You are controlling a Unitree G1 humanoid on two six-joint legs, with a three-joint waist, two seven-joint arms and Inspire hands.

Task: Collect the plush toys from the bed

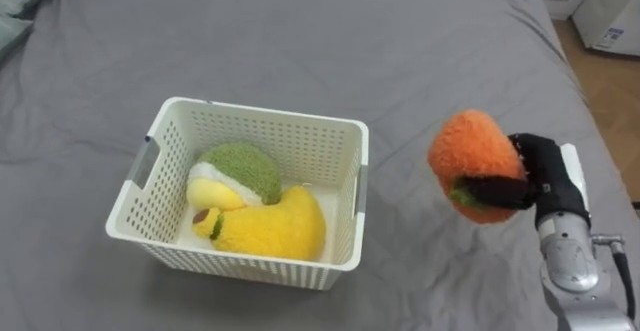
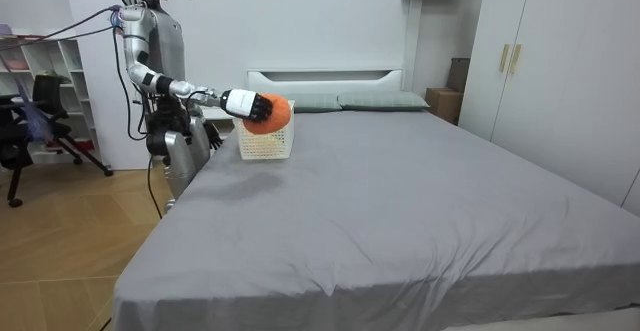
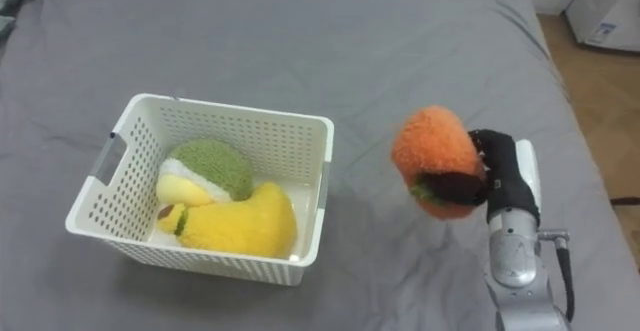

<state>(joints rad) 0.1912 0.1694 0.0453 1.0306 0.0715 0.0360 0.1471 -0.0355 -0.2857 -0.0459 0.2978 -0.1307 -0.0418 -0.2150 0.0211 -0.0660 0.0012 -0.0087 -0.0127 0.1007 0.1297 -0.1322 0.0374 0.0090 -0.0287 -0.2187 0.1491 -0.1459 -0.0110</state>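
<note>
My right hand (image 1: 540,179) (image 3: 503,176) is shut on an orange plush toy (image 1: 474,163) (image 3: 435,159) and holds it in the air above the grey bed, to the right of a white slatted basket (image 1: 330,131) (image 3: 300,123). Inside the basket lie a yellow plush toy (image 1: 275,226) (image 3: 240,223) and a green and white plush toy (image 1: 240,173) (image 3: 208,169). In the room view the robot stands at the bed's left side with the right hand (image 2: 240,103) stretched out, holding the orange toy (image 2: 270,113) just in front of the basket (image 2: 268,145).
The grey bed cover (image 1: 350,41) spreads wide around the basket. The bed's right edge (image 1: 590,101) borders a wooden floor with white furniture (image 1: 610,11). Pillows (image 2: 380,101) lie at the headboard, and white wardrobes (image 2: 560,61) stand on the room view's right.
</note>
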